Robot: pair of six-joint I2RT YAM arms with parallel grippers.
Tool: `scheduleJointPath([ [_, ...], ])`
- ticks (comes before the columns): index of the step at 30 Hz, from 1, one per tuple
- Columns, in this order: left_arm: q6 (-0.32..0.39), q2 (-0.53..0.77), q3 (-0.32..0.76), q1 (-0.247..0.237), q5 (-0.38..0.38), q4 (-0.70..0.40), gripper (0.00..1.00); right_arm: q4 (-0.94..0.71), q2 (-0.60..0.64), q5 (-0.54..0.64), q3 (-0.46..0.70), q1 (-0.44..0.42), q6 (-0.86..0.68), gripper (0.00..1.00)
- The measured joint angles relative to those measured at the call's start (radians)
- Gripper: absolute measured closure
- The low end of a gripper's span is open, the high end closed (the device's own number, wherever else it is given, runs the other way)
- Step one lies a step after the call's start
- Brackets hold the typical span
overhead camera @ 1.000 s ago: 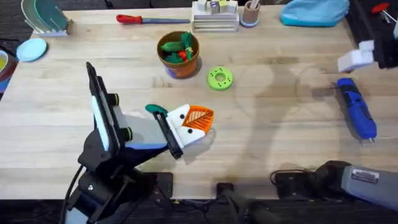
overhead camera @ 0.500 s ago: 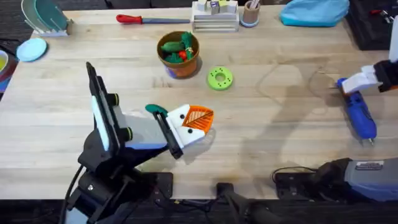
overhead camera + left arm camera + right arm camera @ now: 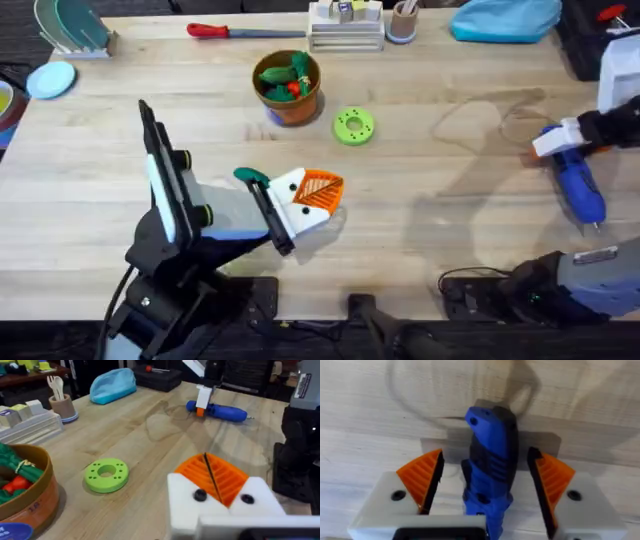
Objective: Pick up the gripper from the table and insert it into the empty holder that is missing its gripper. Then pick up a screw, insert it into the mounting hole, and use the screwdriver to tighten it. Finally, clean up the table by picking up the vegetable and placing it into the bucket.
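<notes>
The blue screwdriver (image 3: 577, 178) lies at the table's right side, its metal tip toward the near edge. My right gripper (image 3: 560, 141) hangs over its rear end. In the right wrist view the gripper (image 3: 487, 485) is open, an orange pad on each side of the screwdriver (image 3: 490, 472) without touching it. My left gripper (image 3: 322, 190) rests mid-table, shut on nothing, and both its white holder blocks (image 3: 220, 505) carry orange ribbed pads. The dark teal vegetable (image 3: 250, 176) lies against its wrist. The bucket (image 3: 288, 88) stands behind it, holding toy vegetables. No loose gripper piece or screw is in view.
A green disc with holes (image 3: 353, 125) lies right of the bucket. A red-handled tool (image 3: 240, 32), a white stack (image 3: 345, 28), a cup (image 3: 402, 22) and a blue cloth pouch (image 3: 505, 20) line the far edge. Bare wood lies between the grippers.
My right gripper has come in from the far right edge and dropped over the rear of the screwdriver. The left arm, vegetable and bucket have not moved.
</notes>
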Motion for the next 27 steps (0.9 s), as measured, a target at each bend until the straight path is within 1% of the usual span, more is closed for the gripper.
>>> scheduleJointPath([
  [7, 0.000, 0.000, 0.000, 0.000, 0.000, 0.000, 0.988, 0.009, 0.017, 0.010, 0.000, 0.000, 0.000, 0.013],
  [12, 0.000, 0.000, 0.000, 0.000, 0.000, 0.000, 0.988, 0.015, 0.017, 0.019, 0.000, 0.000, 0.000, 0.108],
  [15, 0.000, 0.000, 0.000, 0.000, 0.000, 0.000, 0.988, 0.019, 0.017, 0.025, 0.000, 0.000, 0.000, 0.204],
  [22, 0.000, 0.000, 0.000, 0.000, 0.000, 0.000, 0.988, 0.019, 0.017, 0.033, 0.000, 0.000, 0.000, 0.523],
  [27, 0.000, 0.000, 0.000, 0.000, 0.000, 0.000, 0.988, 0.023, 0.017, 0.034, 0.000, -0.001, 0.000, 0.693],
])
